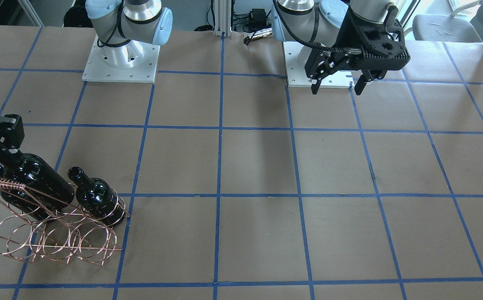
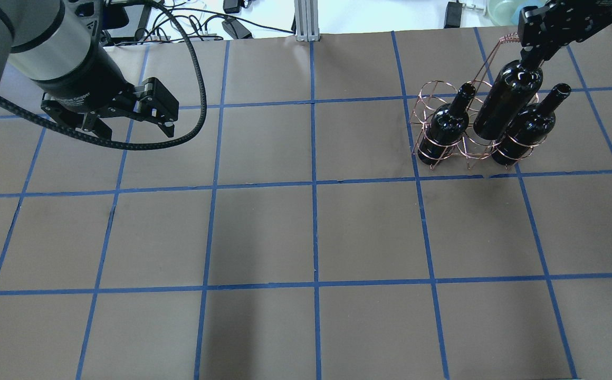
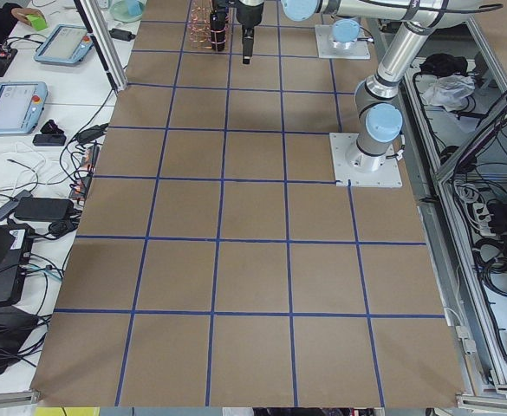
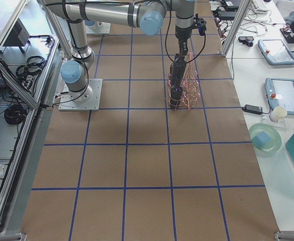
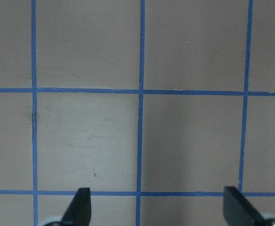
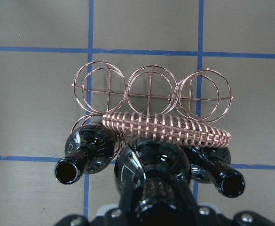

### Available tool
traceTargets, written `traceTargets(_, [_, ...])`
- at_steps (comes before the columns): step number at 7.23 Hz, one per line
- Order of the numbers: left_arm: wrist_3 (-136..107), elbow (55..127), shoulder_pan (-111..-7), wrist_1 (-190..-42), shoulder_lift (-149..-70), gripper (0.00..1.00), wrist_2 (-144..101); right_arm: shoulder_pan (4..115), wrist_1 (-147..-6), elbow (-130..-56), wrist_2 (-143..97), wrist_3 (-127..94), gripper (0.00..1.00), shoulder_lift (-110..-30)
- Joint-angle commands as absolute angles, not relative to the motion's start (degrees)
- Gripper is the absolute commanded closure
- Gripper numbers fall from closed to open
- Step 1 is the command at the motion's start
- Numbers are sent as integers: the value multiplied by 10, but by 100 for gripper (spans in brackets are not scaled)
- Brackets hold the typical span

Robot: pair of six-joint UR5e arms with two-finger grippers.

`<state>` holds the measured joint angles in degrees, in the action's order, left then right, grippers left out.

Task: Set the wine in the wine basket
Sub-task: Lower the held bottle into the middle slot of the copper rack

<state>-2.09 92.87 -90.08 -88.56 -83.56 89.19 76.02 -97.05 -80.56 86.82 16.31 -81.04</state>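
Note:
My right gripper (image 2: 532,53) is shut on the neck of a dark glossy wine bottle (image 2: 506,100) and holds it upright. The bottle's lower part is at the middle ring of the copper wire basket (image 2: 426,108). I cannot tell whether it rests on the bottom. Two alike bottles stand in the rings on either side of it (image 2: 446,124) (image 2: 527,126). In the right wrist view the held bottle (image 6: 149,169) is below the coil handle (image 6: 170,126), and the far row of rings (image 6: 151,87) holds nothing. My left gripper (image 2: 129,126) is open and empty, far from the basket.
The table is brown paper with a blue tape grid (image 2: 314,184). The arm bases (image 1: 120,62) stand at the robot's edge. Cables and a metal post (image 2: 303,21) lie beyond the far edge. The left wrist view shows only bare paper (image 5: 90,136).

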Motion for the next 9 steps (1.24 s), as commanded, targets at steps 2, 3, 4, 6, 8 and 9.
traceTargets(2, [-14,930,-902,-888,-834,0,892,760,-984,-806,864,177,100,-807])
traceTargets(3, [-14,930,-902,-888,-834,0,892,759,-984,-806,864,182,100,-807])
traceTargets(4, [-10,930,-902,-888,-831,0,891,759,-984,-806,864,183,100,-807])
traceTargets(6, [-8,930,-902,-887,-831,0,891,760,-984,-808,864,180,100,-807])
traceTargets(8, [-8,929,-902,-887,-831,0,891,759,-985,-808,864,184,100,-802])
traceTargets(9, [-8,929,-902,-887,-831,0,891,759,-984,-809,864,183,100,-802])
